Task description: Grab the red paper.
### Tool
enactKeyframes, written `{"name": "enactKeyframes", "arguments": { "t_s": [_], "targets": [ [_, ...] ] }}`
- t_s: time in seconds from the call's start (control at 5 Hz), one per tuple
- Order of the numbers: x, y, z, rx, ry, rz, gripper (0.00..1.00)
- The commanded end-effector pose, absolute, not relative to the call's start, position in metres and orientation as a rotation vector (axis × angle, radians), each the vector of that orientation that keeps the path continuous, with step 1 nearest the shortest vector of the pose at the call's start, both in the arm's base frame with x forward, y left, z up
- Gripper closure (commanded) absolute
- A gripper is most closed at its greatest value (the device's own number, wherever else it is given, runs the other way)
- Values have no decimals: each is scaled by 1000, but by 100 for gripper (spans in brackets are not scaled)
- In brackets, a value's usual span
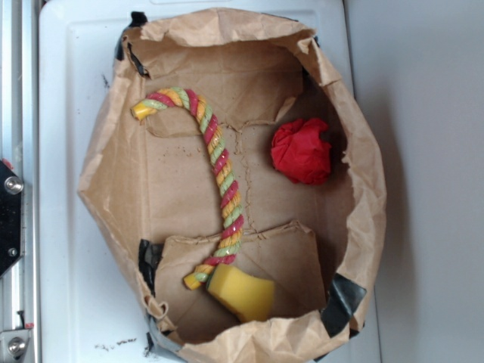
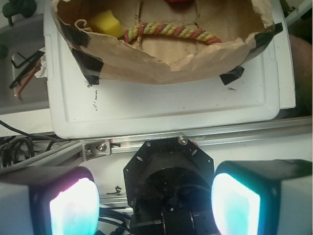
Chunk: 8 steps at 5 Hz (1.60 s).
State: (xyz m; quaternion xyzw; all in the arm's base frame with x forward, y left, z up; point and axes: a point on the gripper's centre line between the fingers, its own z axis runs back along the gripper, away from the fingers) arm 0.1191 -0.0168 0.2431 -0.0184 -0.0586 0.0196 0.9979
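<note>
Glowing pads: the gripper [image 2: 154,203] hangs nearest the wrist camera, fingers [image 2: 234,203] spread wide with nothing between them, back over the rail and outside the bag.
White tray [image 2: 161,105]: bears the bag, just beyond the rail.
Brown paper bag [image 1: 363,189]: rolled open and taped at its corners (presumably so it stays put).
Yellow sponge [image 1: 242,295]: near end, touching the rope's tip.
Twisted rope [image 1: 219,174]: curves through the middle.
Red paper [image 1: 302,151]: far right, against the bag wall, well apart from the hand; a reach over the rim seems needed.
</note>
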Motion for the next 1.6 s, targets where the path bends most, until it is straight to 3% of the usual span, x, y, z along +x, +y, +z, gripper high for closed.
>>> {"name": "enactKeyframes", "arguments": {
  "t_s": [0.0,0.2,0.6,1.4],
  "targets": [
    [119,-17,243,-37,-117,39,0],
    [165,-6,228,10,-120,109,0],
    [221,25,198,60,-118,180,0],
    [257,43,174,67,-108,196,0]
  ]
}}
